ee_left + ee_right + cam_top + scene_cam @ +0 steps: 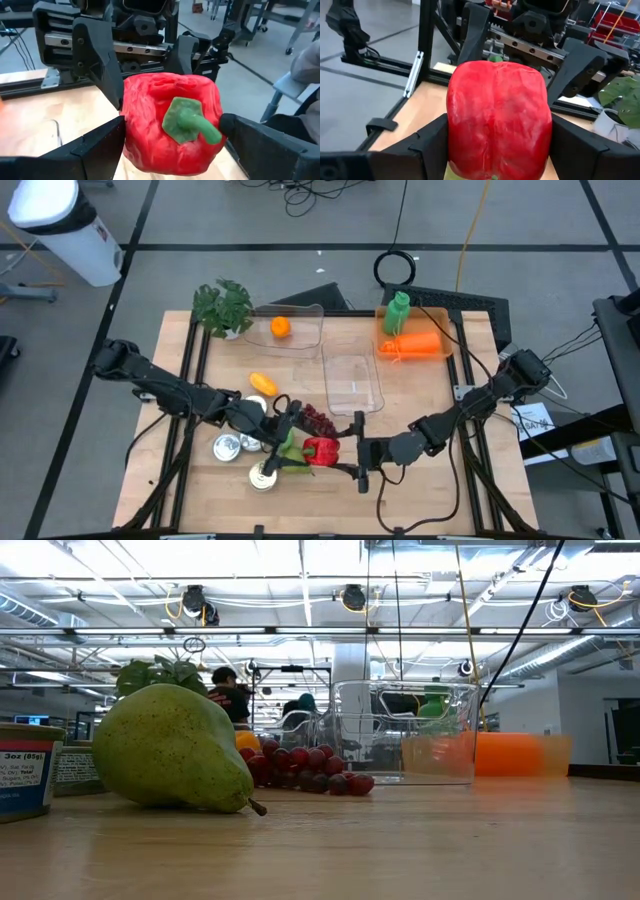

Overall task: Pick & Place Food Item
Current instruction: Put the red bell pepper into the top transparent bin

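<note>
Red bell pepper (320,450) held above the bench (420,400), on the near side of the clear tray (353,383), with both arms meeting at it. Left gripper (300,442) reaching in from the can side, its fingers (95,145) open around the flanks of the pepper, green stem (192,122) pointing back toward that wrist camera. Right gripper (358,452) closing in from the opposite side, fingers (427,142) likewise flanking the pepper's smooth blossom end (497,117); pinched by the right gripper alone.

Just beside the pepper, toward the tray: a bunch of dark red grapes (318,418). Under the left gripper, next to the pepper: a green pear (290,442), seen lying on its side in the low view (175,748). Farther from the tray, beyond the pear: two tins (228,446) and a third one (263,477) nearest the bench's front edge. An orange-yellow fruit or vegetable (262,383), kind unclear, beside the tray toward the left arm's side.

On the far side of the tray: a second clear container (290,330) holding an orange (281,327), with a leafy green plant (222,305) at its corner. Well apart, at the tray's far right: a green bottle (399,313) and an orange container (415,344) lying next to it.

Person (228,695) visible in the room behind the bench in the low view.
</note>
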Available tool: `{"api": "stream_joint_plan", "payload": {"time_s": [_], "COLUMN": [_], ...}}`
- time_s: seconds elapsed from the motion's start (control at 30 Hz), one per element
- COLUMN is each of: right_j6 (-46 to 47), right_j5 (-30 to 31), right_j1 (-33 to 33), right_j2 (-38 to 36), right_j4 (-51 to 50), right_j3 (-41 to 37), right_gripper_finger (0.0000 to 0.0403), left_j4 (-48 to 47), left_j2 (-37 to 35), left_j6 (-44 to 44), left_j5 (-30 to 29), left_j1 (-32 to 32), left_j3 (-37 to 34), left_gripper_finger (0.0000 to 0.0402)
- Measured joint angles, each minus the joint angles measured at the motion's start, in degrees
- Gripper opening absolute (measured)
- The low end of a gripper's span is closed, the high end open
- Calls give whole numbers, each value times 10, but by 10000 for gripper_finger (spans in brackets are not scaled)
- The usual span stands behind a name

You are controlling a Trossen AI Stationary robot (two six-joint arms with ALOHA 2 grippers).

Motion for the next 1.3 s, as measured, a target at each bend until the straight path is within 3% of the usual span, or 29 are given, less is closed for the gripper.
{"api": "stream_joint_plan", "payload": {"time_s": [0.33, 0.63, 1.0, 1.13, 1.3], "right_j6": [-2, -6, -9, -35, -89], "right_j5": [-18, -19, -28, 41, 47], "right_j1": [0, 2, 41, 57, 54], "right_j2": [0, 0, -25, -37, -43], "right_j4": [23, 23, 30, 31, 149], "right_j3": [-9, -9, -6, -7, -40], "right_gripper_finger": [266, 266, 266, 263, 267], "left_j4": [10, 1, -42, -47, 78], "left_j2": [1, -1, -84, -88, -73], "left_j6": [-53, -18, -37, -38, 23], "left_j5": [91, 95, 6, -27, -91], "left_j1": [29, 29, 28, 25, 2], "left_j3": [0, -1, -1, -1, -20], "left_gripper_finger": [351, 351, 351, 351, 351]}}
